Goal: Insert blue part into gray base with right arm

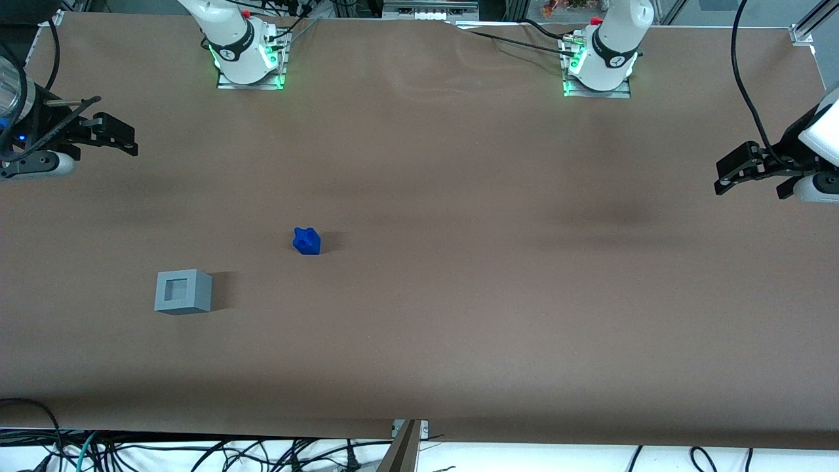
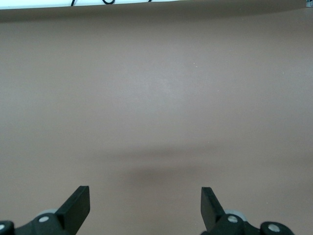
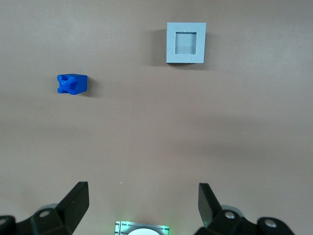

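Observation:
The blue part lies on the brown table, knobbly lobes showing, also seen in the right wrist view. The gray base stands with its square recess facing up, nearer to the front camera than the blue part and closer to the working arm's end; its recess holds nothing. The right arm's gripper hangs above the table at the working arm's end, farther from the front camera than both objects and well apart from them. It is open, with nothing between its fingers.
The working arm's mounting base with green lights stands at the table's back edge and shows under the gripper. The second arm's base stands along the same edge. Cables lie below the table's front edge.

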Robot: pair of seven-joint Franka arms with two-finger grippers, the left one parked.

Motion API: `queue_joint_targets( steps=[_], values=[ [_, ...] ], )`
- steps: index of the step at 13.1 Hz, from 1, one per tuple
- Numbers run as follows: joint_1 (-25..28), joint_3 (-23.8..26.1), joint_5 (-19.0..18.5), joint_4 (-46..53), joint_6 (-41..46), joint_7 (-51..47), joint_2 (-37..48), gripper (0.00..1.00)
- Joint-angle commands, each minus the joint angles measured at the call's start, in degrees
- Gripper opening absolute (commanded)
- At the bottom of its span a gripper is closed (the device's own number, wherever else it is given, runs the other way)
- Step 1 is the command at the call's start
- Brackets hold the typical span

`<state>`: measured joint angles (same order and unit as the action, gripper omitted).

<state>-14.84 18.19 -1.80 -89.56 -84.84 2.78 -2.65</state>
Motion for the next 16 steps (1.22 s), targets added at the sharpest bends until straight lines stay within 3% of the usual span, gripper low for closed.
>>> queue_joint_targets(
  steps=[1, 9, 16],
  values=[
    [0.0, 0.0, 1.1, 0.4, 0.6, -0.1, 0.0, 0.99],
    [0.0, 1.6, 1.1, -1.0, -1.8, -2.5, -0.9, 0.99],
    [0.3, 11.2, 0.3, -9.8, -22.4, -25.8, -8.7, 0.99]
  ],
)
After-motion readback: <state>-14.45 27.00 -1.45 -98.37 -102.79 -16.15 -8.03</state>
